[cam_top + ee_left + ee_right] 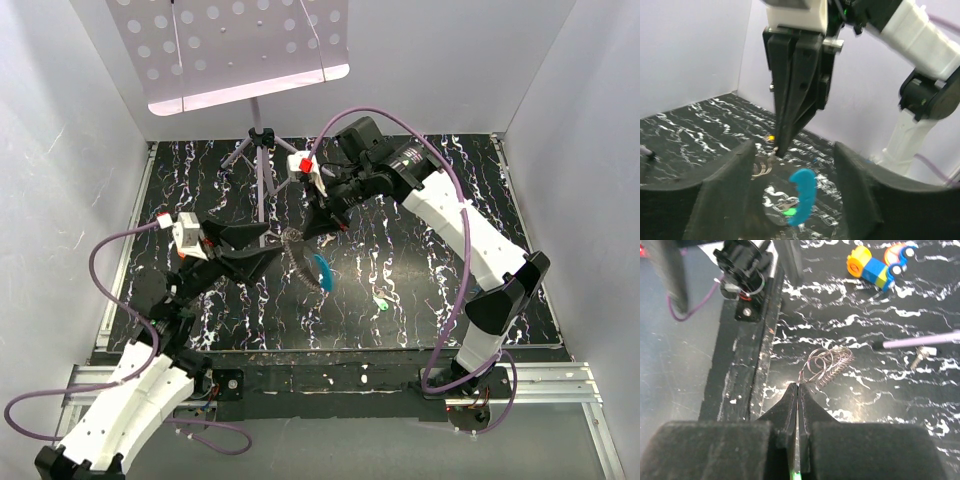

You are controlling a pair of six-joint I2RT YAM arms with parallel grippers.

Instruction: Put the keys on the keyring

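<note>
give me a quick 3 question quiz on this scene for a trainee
1. True or false: the left gripper has its jaws apart.
2. The right gripper is shut on: A a toy car, B the keyring, C nothing.
3. Fill in: the green key lies loose on the ____.
Key: 1 true; 2 B; 3 table.

Top view: key (383,303) is a green speck on the surface (420,290), shape too small to read. Left wrist: keyring (761,169) blurred, partly behind a finger (735,195) of the left hand (794,150). Right wrist: right hand (797,387) pinched closed, wire end hidden between the tips; green sliver cropped at bottom edge.
</note>
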